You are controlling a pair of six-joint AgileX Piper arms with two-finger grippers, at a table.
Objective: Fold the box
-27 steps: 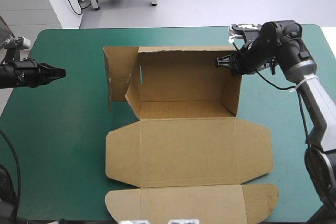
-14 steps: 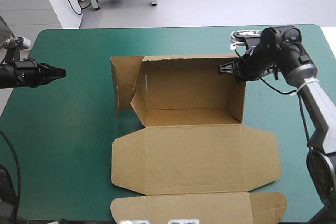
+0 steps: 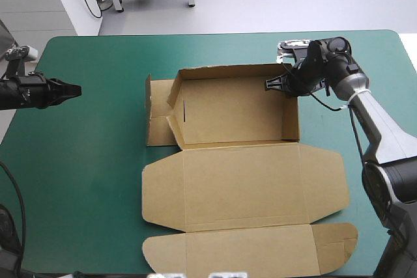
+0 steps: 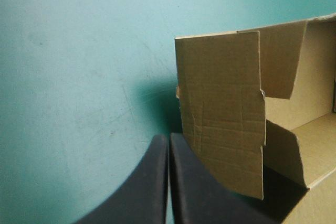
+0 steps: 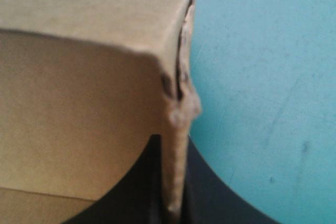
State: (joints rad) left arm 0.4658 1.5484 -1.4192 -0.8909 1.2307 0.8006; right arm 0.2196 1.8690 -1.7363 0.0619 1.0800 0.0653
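The box (image 3: 241, 183) sits centred on the counter (image 3: 85, 180), lid flat toward 6 o'clock. It looks like light, stiff board, probably best gripped by a wall edge. The right gripper (image 3: 277, 84), at 2 o'clock, has its fingers pinching the right wall's far corner. The left gripper (image 3: 73, 88) hovers at 9 o'clock, fingers together, empty.

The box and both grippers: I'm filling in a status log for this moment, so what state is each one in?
box: half formed, far and right walls raised, an open tray.
left end flap: untucked, outside the tray.
lid: lying flat, on the near side.
right gripper: shut on the box, at its far right corner.
left gripper: shut, empty, apart from the box.
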